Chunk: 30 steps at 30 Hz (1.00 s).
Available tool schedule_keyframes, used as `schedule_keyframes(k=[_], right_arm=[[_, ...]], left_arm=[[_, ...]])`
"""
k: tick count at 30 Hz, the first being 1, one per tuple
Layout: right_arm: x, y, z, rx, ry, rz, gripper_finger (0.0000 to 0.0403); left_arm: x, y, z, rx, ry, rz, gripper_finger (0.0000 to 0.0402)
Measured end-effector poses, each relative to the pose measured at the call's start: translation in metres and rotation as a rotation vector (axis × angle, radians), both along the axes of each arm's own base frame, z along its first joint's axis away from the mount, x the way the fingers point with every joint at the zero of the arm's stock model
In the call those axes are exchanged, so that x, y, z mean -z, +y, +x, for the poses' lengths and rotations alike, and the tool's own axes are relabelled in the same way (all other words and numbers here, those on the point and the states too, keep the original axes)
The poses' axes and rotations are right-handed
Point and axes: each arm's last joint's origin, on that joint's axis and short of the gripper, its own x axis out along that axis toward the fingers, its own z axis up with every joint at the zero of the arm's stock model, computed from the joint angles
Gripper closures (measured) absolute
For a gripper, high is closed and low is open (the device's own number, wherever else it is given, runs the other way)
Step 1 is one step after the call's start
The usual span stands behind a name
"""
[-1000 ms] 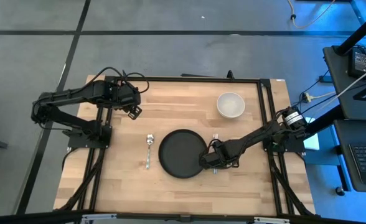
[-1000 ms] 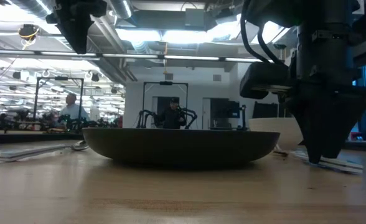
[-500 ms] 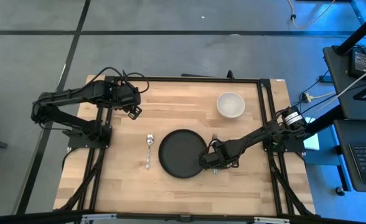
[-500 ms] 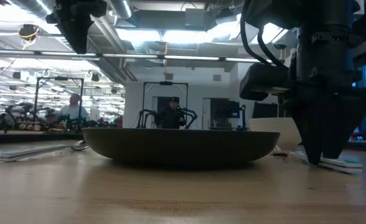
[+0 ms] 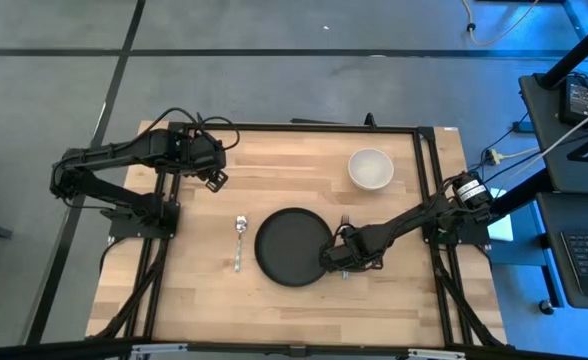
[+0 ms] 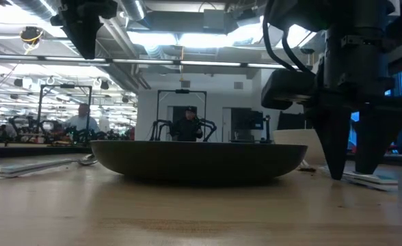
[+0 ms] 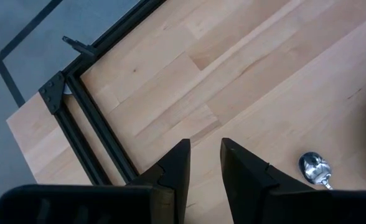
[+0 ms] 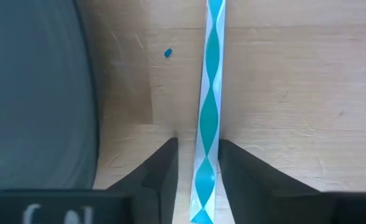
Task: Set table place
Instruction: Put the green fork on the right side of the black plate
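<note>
A fork (image 5: 345, 220) with a white-and-teal striped handle (image 8: 208, 106) lies flat on the table (image 5: 174, 290), just right of the black plate (image 5: 292, 246). My right gripper (image 8: 198, 163) points down over the handle and is open. One finger stands on each side of the handle (image 6: 368, 180), close to the wood. A spoon (image 5: 239, 240) lies left of the plate. My left gripper (image 5: 215, 181) hangs open, high over the table's far left part.
A white bowl (image 5: 370, 168) stands near the far right corner. The plate's rim (image 8: 77, 93) is close beside my right gripper's fingers. Bare wood stretches along the near edge. In the low view, people (image 6: 81, 119) show in the room behind the table.
My right gripper has opened over the fork's handle. Its fingertips were together at the table and now stand apart. The fork lies where it was, and the arm has kept its place.
</note>
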Motion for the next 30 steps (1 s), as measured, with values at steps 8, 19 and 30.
schedule_keyframes(k=[8,19,30], right_arm=[[0.0000,0.0001,0.0002,0.000,-0.003,0.000,0.0266],[-0.0003,0.0003,0.0006,0.003,-0.009,0.005,0.0283],[-0.0023,0.0014,0.0021,-0.004,-0.014,0.027,0.0284]], left_arm=[[-0.0001,0.0003,0.0000,-0.002,0.002,0.010,0.0319],[0.0000,0.0003,-0.0001,0.005,0.006,0.011,0.0319],[-0.0001,0.0003,0.0000,0.005,0.006,0.011,0.0319]])
